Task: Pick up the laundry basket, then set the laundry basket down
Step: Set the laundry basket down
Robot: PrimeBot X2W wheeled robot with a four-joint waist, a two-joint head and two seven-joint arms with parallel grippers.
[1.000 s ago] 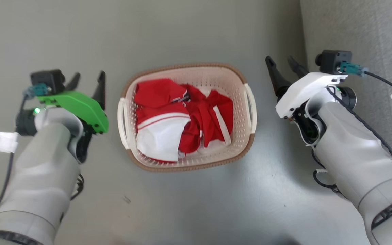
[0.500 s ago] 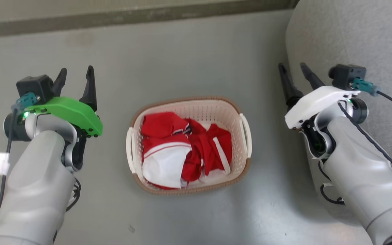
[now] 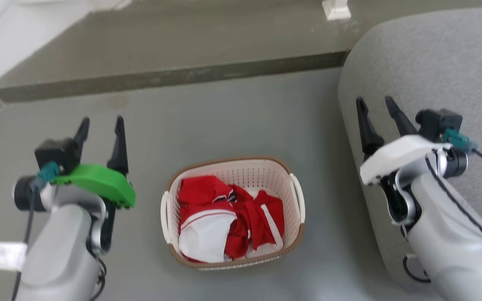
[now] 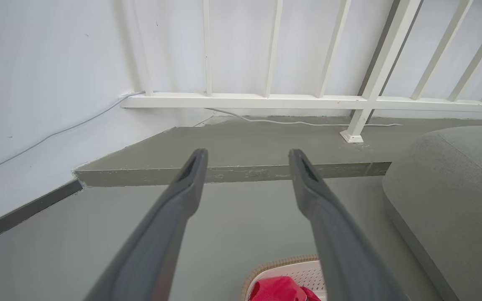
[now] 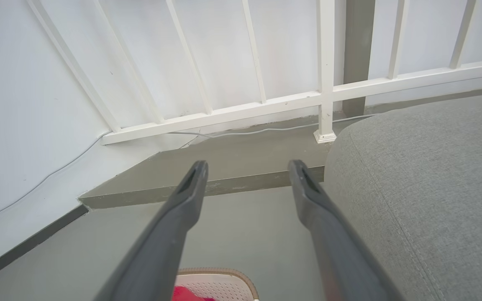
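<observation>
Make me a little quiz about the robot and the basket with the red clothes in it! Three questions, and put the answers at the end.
1. True or false: the left gripper is gripping the laundry basket.
2. What lies in the laundry basket? A. red and white clothes B. books C. shoes
3. Fill in the gap: the laundry basket stands on the grey ____.

Key
1. False: the left gripper and the right gripper are both open, one on each side, apart from it.
2. A
3. floor
</observation>
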